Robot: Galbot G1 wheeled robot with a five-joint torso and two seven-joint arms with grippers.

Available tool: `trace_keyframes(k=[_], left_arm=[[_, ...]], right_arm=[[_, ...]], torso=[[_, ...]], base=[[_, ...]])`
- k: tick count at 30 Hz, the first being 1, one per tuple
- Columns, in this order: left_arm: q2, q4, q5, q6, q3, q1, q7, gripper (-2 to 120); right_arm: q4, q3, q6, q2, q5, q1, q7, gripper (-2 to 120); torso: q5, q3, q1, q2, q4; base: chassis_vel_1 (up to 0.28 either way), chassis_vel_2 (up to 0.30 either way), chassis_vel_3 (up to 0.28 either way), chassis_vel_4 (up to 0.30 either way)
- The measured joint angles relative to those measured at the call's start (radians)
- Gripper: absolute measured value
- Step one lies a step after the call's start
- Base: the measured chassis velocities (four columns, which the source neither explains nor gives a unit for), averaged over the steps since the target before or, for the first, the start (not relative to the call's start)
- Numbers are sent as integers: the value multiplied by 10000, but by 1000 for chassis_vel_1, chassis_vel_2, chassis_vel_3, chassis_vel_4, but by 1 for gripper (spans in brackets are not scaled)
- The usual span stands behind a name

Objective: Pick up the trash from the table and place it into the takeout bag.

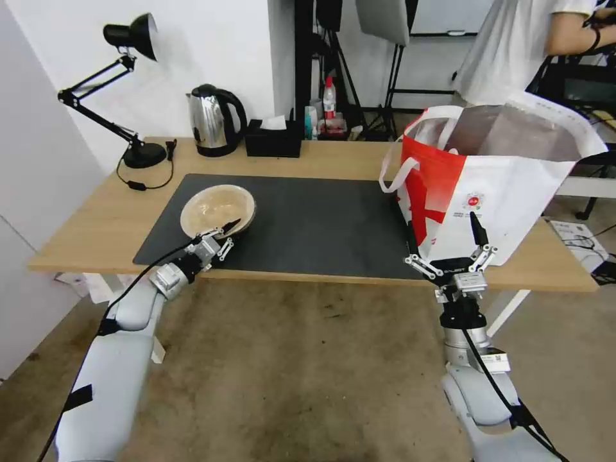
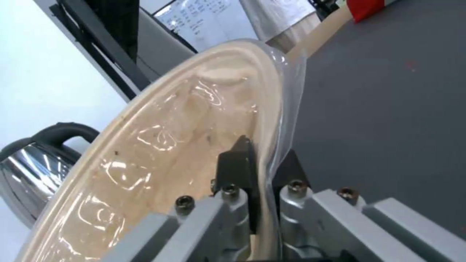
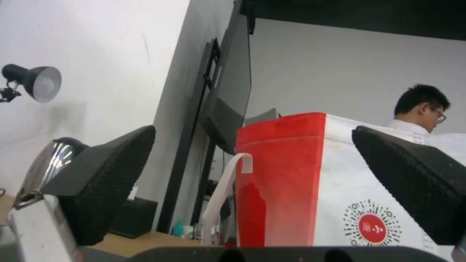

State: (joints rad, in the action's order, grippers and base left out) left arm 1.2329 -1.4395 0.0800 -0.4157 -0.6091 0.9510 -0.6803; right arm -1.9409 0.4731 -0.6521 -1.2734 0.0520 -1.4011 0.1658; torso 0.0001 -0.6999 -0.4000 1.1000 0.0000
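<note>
The trash in view is a shallow beige bowl lined with clear film, sitting at the left end of the dark grey mat on the table. My left gripper is shut on the bowl's near rim. In the left wrist view the bowl has one finger inside the rim and the other outside. The takeout bag stands open at the table's right end. My right gripper hangs open at the table's front edge, just before the bag and holding nothing.
Along the table's back edge stand a black desk lamp with its cable, a steel kettle and a black tissue box. Stands and bottles crowd the floor behind. A person is behind the bag at the far right.
</note>
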Motion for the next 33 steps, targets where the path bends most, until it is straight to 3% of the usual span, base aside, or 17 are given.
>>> trace_keyframes(k=[20, 33], left_arm=[[-238, -766, -592, -13, 259, -32, 566, 0], [-1197, -2572, -1647, 587, 742, -356, 1350, 0]], right_arm=[[-250, 156, 5, 46, -30, -211, 7, 100], [-719, 423, -47, 59, -58, -828, 8, 100]], torso=[[-1, 0, -1, 0, 0], [-1, 0, 0, 0, -1]], base=[[0, 0, 0, 0], [0, 0, 0, 0]])
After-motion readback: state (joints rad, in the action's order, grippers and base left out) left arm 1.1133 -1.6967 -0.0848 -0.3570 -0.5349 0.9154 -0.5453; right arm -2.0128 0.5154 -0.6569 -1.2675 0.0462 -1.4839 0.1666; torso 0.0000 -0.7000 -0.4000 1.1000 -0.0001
